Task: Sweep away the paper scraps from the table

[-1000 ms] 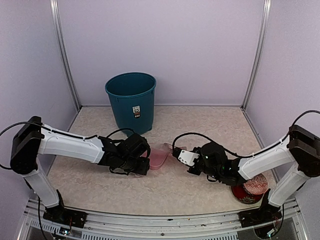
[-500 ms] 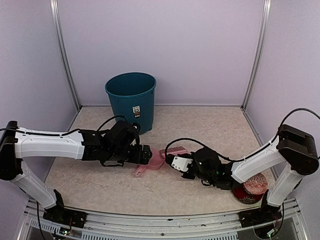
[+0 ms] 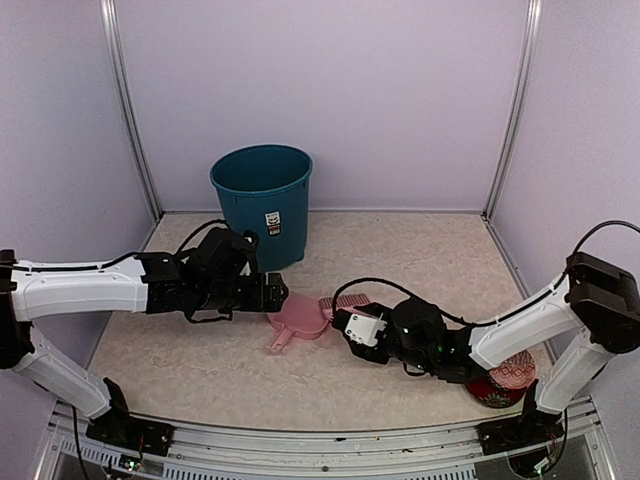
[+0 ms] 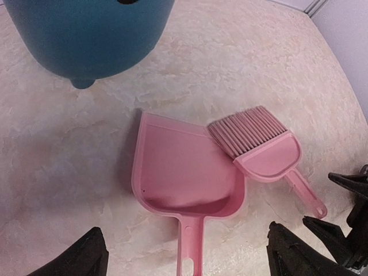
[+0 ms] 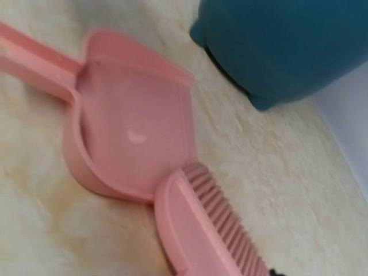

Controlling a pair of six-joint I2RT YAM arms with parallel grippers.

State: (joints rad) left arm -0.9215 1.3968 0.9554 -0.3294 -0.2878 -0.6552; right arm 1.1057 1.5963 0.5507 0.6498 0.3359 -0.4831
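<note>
We are seeing: table [image 4: 276, 69] looking matt, smooth, faintly marbled beige | front rail [image 3: 330, 438] looking like pale brushed metal | dustpan [image 4: 184, 172] showing smooth pink plastic, slight sheen | brush [image 4: 270, 155] showing the same plastic, fine ribbed bristles | bin [image 3: 262, 195] showing smooth teal plastic | ball [image 3: 512, 372] showing patterned red, material unclear

Pink dustpan [image 4: 184, 178], pink brush [image 4: 267, 152]; teal bin [image 3: 262, 200]; beige marbled table [image 3: 400, 250].
</note>
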